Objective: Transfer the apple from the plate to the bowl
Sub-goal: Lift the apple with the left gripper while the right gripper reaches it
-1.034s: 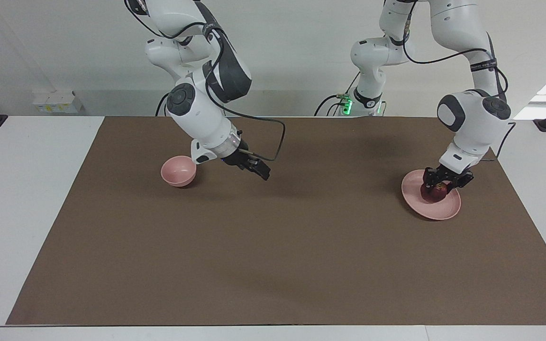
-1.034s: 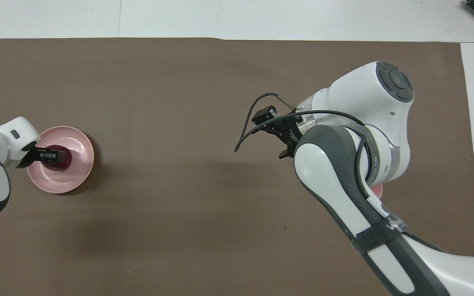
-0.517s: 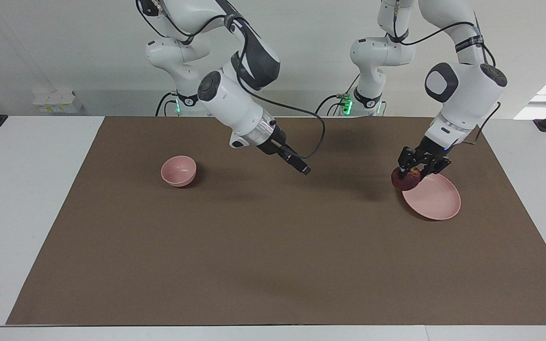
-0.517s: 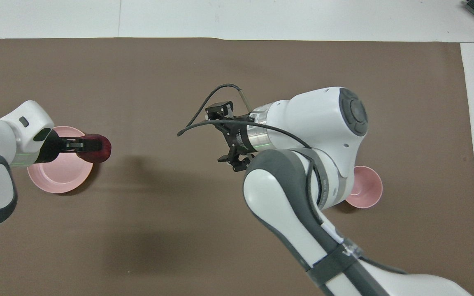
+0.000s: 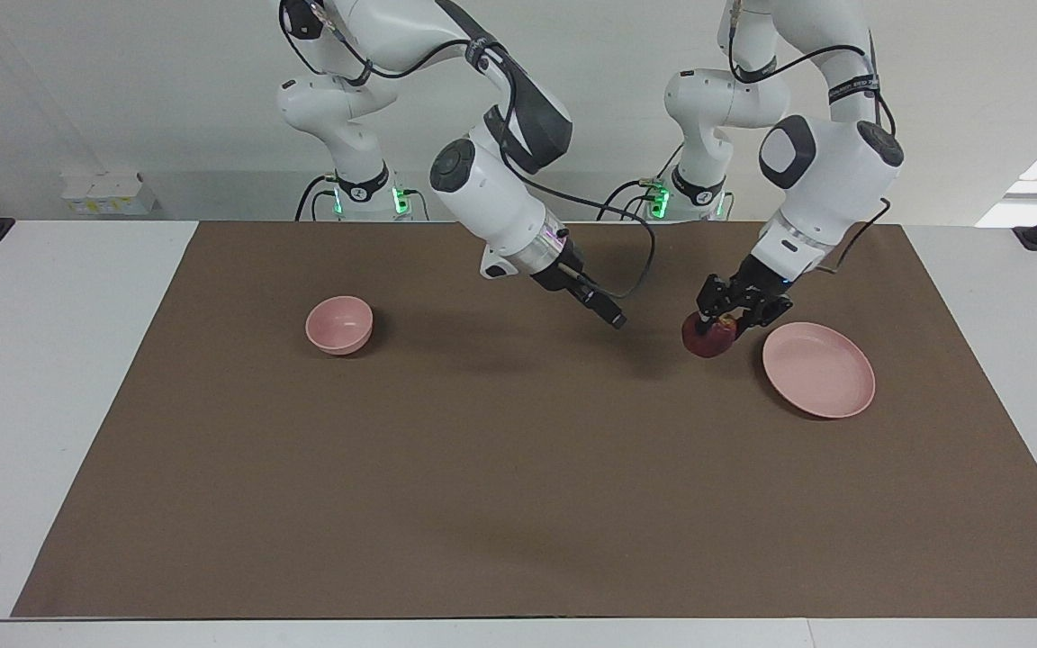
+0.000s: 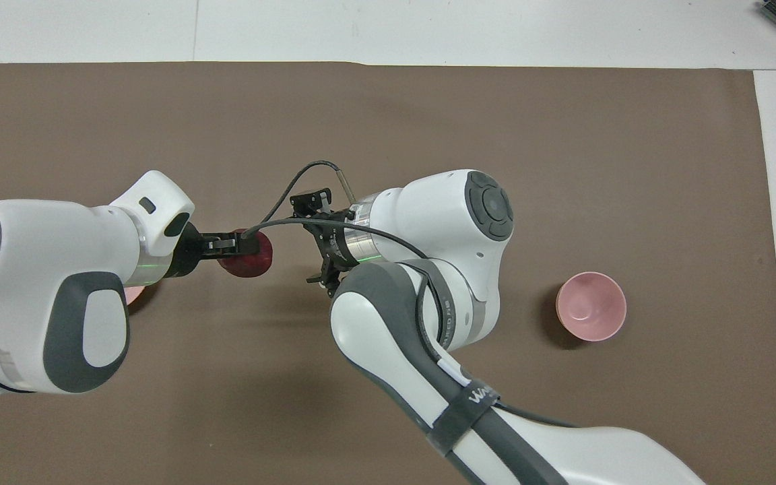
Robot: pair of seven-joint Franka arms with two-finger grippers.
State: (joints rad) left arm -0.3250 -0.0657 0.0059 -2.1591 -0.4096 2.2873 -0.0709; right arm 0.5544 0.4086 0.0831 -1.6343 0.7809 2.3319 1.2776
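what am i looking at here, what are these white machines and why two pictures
These are two robot arms at a table covered by a brown mat. One picture faces the robots from across the table; the other looks steeply down from above their own end. The left gripper is shut on a dark red apple, held in the air over the mat, beside the bare pink plate. The right gripper, open and holding nothing, is over the mat close to the apple. A small pink bowl sits toward the right arm's end.
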